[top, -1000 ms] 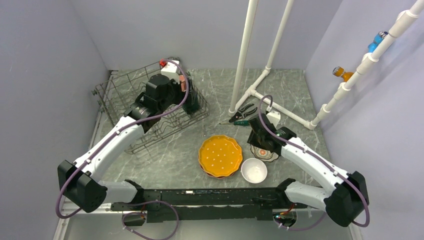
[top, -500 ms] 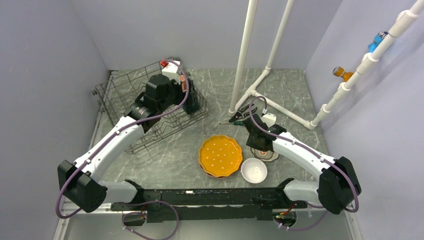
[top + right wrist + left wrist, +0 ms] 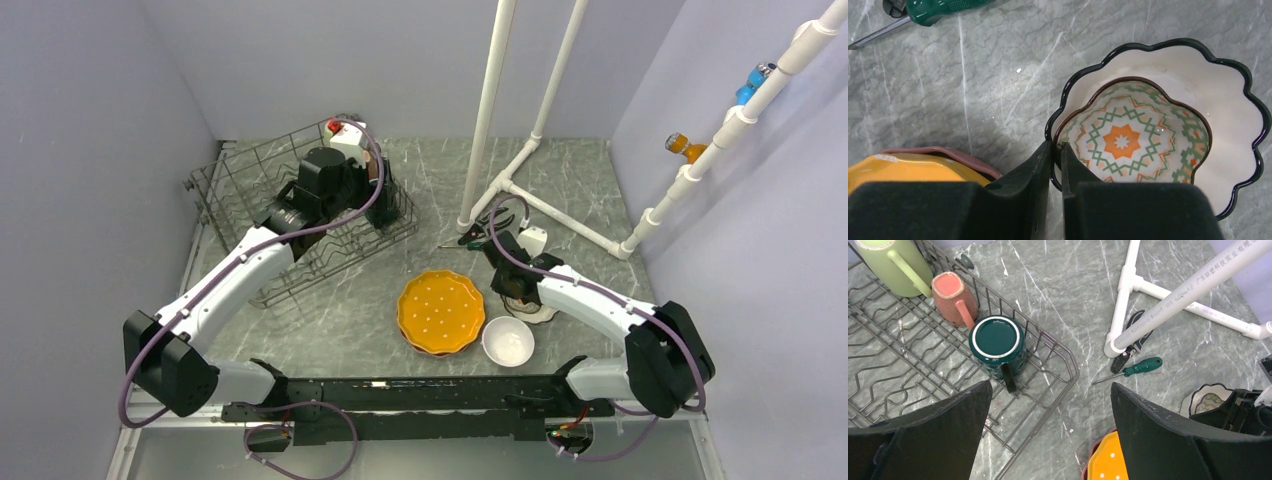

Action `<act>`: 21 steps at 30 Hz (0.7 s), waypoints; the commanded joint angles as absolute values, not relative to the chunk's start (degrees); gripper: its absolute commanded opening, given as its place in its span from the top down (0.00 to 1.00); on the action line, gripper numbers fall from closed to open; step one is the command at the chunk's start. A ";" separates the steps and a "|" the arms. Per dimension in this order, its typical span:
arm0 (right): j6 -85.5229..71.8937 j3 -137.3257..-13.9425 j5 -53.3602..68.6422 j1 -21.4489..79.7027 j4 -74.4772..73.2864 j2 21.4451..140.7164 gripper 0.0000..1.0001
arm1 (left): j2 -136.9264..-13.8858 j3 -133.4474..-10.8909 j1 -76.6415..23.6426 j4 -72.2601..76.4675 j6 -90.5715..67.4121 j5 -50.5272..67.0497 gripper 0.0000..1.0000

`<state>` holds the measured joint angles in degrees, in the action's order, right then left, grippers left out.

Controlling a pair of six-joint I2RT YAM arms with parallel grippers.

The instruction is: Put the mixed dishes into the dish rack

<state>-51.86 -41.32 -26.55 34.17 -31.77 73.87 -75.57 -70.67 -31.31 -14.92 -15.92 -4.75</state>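
Note:
My right gripper (image 3: 1056, 145) is shut on the left rim of the patterned scalloped bowl (image 3: 1148, 135), one finger inside and one outside; the bowl (image 3: 535, 308) sits inside a larger white scalloped bowl. Left of it lie the stacked orange dotted plates (image 3: 440, 312), and the plain white bowl (image 3: 508, 341) is nearer the arm bases. My left gripper (image 3: 1049, 385) hangs open and holds nothing above the right edge of the dish rack (image 3: 908, 360). In the rack stand a pale green mug (image 3: 890, 262), a pink mug (image 3: 950, 297) and a dark teal mug (image 3: 997, 342), all upside down.
Black-handled pliers (image 3: 492, 220) and a green screwdriver (image 3: 1140, 367) lie behind the bowl, by the foot of a white pipe frame (image 3: 485, 110). Grey walls close in the table on three sides. The rack (image 3: 240, 190) fills the back left.
The right arm swung left and down onto the patterned bowl, and its jaws closed on the rim. The left arm barely moved, staying open over the rack.

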 commanded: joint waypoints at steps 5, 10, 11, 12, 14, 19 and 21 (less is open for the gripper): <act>-48.67 -39.25 -30.08 33.82 -32.54 69.57 0.93 | -77.05 -73.79 -30.94 -14.76 -16.19 -2.77 0.07; -48.43 -40.00 -31.11 33.74 -33.62 63.86 1.00 | -77.99 -74.09 -30.90 -14.90 -16.56 -1.97 0.08; -48.31 -40.19 -31.07 33.72 -33.72 62.62 1.00 | -78.16 -74.09 -30.89 -14.87 -16.63 -1.75 0.08; -48.19 -40.48 -30.92 33.70 -33.80 61.54 1.00 | -78.29 -74.10 -30.90 -14.90 -16.69 -1.49 0.08; -48.24 -41.32 -30.93 33.71 -34.21 59.50 1.00 | -78.59 -74.20 -30.91 -14.87 -16.83 -0.97 0.08; -48.78 -43.17 -30.73 33.58 -33.49 53.53 1.00 | -79.07 -73.78 -30.90 -13.67 -17.19 2.32 0.08; -49.23 -43.12 -30.78 33.53 -32.92 51.39 1.00 | -79.27 -73.66 -30.87 -13.06 -17.31 4.05 0.08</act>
<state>-49.06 -39.79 -28.56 33.78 -34.24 55.94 -79.02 -71.50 -31.07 -15.53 -16.38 -0.27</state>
